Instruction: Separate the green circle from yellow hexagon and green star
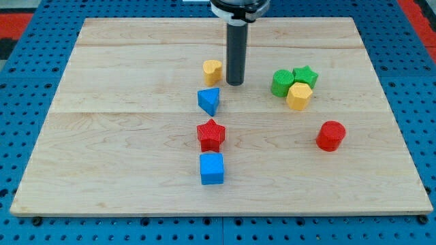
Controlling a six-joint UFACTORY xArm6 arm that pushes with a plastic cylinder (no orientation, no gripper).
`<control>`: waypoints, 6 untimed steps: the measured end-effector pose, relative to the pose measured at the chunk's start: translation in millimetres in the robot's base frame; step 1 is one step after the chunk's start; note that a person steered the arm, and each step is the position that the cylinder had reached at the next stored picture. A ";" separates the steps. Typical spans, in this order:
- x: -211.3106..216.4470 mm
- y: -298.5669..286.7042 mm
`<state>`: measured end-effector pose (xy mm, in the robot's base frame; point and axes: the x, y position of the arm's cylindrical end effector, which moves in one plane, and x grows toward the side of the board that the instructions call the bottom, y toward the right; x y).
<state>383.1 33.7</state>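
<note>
My tip rests on the wooden board in the upper middle, just to the view's right of the yellow heart-shaped block and just above the blue triangle. The rod carries no claw, so there is nothing spread, pressed together or pinching.

The green circle sits in the upper right part of the board, well to the view's right of my tip with bare wood between them. It is bunched with its two neighbours: the green star touches it on its right and slightly higher, and the yellow hexagon presses against it on its lower right. The three form a tight cluster.

To the view's left of the green circle the wood is open as far as my tip. Above the cluster a strip of board runs to the top edge, and to its right a wider band reaches the right edge. Below it stands the red cylinder, apart from the cluster.

Down the middle, below the blue triangle, the red star and the blue cube stand in a column, the cube near the bottom edge. The whole left part of the board is bare wood.
</note>
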 end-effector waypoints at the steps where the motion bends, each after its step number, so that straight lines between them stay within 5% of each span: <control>1: 13.3 29.6; 4: 52.1 82.2; 6: 10.7 91.4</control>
<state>393.8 125.0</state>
